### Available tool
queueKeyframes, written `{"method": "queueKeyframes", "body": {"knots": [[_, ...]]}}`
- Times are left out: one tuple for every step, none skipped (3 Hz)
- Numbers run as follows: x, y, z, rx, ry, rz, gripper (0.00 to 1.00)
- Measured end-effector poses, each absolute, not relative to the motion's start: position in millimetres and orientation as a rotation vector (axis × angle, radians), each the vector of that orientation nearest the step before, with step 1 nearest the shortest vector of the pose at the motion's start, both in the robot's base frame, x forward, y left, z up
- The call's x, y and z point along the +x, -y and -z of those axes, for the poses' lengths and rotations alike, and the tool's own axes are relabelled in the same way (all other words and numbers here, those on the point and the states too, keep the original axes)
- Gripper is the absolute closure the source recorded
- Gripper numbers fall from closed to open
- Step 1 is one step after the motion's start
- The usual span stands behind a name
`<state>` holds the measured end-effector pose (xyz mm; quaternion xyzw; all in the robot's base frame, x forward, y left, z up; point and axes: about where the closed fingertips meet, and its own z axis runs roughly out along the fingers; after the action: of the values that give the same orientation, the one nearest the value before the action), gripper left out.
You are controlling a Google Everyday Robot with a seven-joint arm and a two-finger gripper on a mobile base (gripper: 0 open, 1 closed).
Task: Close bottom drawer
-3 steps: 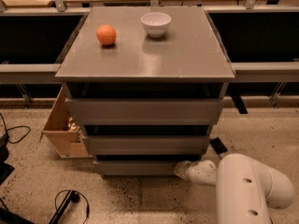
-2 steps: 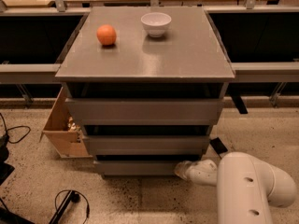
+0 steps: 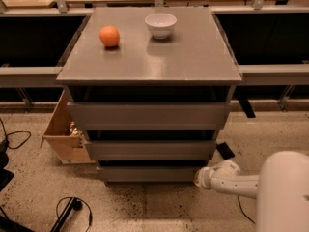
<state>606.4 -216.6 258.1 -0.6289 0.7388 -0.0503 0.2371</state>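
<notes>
Gripper (image 3: pixel 199 177): low, by the drawer front's right end; its state cannot be told.
Bottom drawer (image 3: pixel 147 173): immediately left of gripper.

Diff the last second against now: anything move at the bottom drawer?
The gripper and its arm shifted slightly to the right in the picture; the gripper now sits at the right end of the bottom drawer front. The drawer itself shows no visible movement. Nothing grasped or released. Orange, bowl and cardboard box unchanged.
</notes>
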Motion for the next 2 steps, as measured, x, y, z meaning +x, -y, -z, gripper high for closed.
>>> {"method": "queueKeyframes", "body": {"knots": [[563, 223, -328, -1.748, -2.072, 0.202, 1.00], [516, 230, -395, -1.819, -2.101, 0.324, 1.00]]}}
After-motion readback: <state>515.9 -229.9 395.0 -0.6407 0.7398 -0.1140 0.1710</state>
